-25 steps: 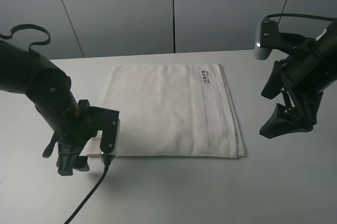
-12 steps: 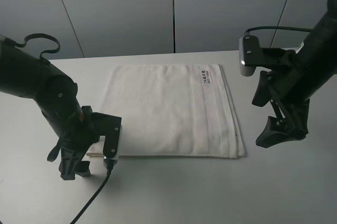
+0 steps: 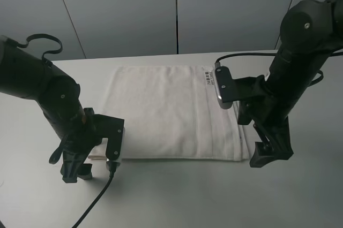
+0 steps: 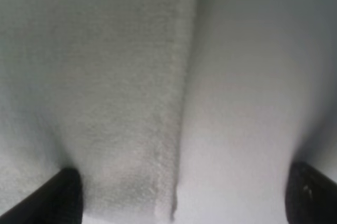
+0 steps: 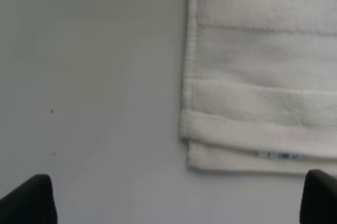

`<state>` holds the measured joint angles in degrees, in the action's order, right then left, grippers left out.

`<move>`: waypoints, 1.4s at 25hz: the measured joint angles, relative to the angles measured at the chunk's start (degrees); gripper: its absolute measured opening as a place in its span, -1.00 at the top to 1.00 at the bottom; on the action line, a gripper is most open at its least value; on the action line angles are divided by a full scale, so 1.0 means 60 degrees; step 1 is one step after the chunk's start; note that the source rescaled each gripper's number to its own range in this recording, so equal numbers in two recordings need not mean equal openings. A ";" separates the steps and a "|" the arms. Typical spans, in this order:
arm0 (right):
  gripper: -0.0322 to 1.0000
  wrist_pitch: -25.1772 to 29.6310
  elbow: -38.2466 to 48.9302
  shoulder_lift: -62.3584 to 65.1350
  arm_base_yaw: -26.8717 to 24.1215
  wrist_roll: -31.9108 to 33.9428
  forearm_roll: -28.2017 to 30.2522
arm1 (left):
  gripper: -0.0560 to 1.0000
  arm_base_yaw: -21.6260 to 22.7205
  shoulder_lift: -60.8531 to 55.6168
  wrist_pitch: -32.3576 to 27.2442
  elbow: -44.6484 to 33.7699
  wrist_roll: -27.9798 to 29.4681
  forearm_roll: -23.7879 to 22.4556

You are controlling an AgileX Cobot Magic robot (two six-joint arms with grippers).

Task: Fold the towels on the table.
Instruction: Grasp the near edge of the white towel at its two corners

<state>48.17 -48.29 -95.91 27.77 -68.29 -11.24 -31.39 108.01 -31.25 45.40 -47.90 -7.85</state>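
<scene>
The white towel (image 3: 171, 111) lies flat on the table (image 3: 177, 196), its woven band and small label (image 3: 210, 77) along the right side. My left gripper (image 3: 74, 170) is low at the towel's near left corner. In the left wrist view this gripper (image 4: 184, 200) is open, with the towel's corner (image 4: 131, 129) between its dark fingertips (image 4: 62, 195). My right gripper (image 3: 269, 154) hangs just off the near right corner. It is open in the right wrist view (image 5: 176, 200), where the towel (image 5: 263, 77) shows two stacked layers at that corner.
A black cable (image 3: 91, 201) runs from the left arm across the table's front. The right arm's wrist camera block (image 3: 222, 88) hovers over the towel's right edge. Grey wall panels (image 3: 177, 8) stand behind the table.
The right arm has swung left and down, from off to the right to the towel's near right corner. The left gripper has shifted slightly towards the near left corner.
</scene>
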 joint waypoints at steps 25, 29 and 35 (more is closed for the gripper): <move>-1.00 -0.1627 -0.0004 -0.2126 0.0353 -0.0015 0.0999 | -0.99 0.0000 0.0000 0.0018 0.0000 0.0000 0.0032; -1.00 -0.1902 0.0063 -0.2166 0.0353 -0.0015 0.0999 | -0.99 0.0000 0.0000 0.0036 0.0000 0.0000 0.0032; -0.21 -0.2883 0.0462 -0.2166 0.0357 -0.0015 0.1200 | -0.99 0.0000 0.0000 0.0036 0.0000 0.0000 0.0048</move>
<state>30.88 -45.51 -108.90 29.91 -68.38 -4.04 -31.39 108.01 -31.04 45.40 -47.90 -7.56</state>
